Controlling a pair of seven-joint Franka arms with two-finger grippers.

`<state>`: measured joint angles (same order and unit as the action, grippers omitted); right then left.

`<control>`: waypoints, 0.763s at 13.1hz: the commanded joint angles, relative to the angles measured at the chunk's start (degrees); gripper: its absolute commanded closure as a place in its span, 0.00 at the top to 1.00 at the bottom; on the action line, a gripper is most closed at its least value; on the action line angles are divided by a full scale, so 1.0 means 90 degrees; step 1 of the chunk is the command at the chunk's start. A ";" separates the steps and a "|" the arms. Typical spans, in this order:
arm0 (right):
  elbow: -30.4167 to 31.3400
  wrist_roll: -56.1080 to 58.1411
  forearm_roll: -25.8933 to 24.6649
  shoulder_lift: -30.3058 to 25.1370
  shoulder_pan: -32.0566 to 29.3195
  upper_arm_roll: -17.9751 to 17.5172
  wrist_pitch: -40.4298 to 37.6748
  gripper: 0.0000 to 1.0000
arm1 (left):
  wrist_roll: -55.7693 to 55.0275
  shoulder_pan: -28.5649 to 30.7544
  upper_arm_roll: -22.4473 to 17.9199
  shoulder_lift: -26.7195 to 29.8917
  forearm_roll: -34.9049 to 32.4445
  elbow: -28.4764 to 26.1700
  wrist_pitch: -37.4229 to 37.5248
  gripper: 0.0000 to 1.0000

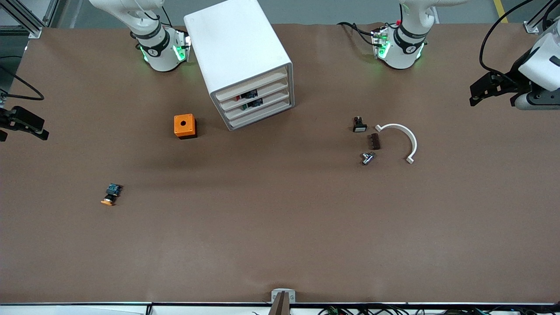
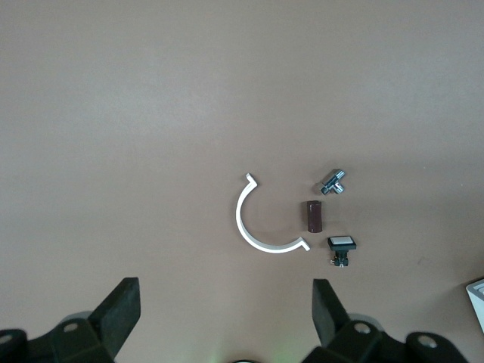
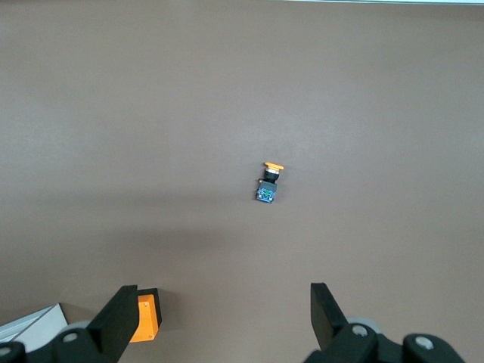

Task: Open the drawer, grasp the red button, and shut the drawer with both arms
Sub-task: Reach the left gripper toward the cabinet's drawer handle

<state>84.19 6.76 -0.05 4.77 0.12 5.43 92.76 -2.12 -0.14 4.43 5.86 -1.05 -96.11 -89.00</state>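
On the worktop (image 1: 280, 227) the cabinet (image 1: 238, 48) has drawer 2 (image 1: 256, 94) shut with the red button (image 1: 238, 98) inside; left gripper (image 1: 481, 89) and right gripper (image 1: 19, 124), jaws spread, wait at opposite ends; 1 should hook that front squarely, pulling straight.

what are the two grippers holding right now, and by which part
Nothing is held. The left gripper and the right gripper both hang open and empty over the bare table.
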 commanded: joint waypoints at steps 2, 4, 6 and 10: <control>0.0138 -0.0038 -0.0034 -0.0119 -0.0023 -0.0008 0.0045 1.00 | 0.0001 0.0006 0.0006 -0.0046 -0.0011 0.0132 0.0241 1.00; 0.0128 -0.0028 -0.0034 -0.0119 -0.0013 -0.0017 0.0055 1.00 | 0.0001 0.0025 -0.0004 -0.0056 -0.0010 0.0142 0.0241 1.00; 0.0128 -0.0028 -0.0034 -0.0119 -0.0013 -0.0017 0.0035 1.00 | -0.0038 0.0074 -0.0033 -0.0220 -0.0010 0.0142 0.0251 1.00; 0.0128 0.0060 -0.0044 -0.0119 -0.0013 -0.0017 0.0026 1.00 | -0.0087 0.0055 -0.0043 -0.0767 -0.0020 0.0142 0.0221 1.00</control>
<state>84.39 6.77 -0.05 4.75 0.12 5.44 92.77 -2.36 0.21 3.82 2.15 -1.05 -96.17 -87.62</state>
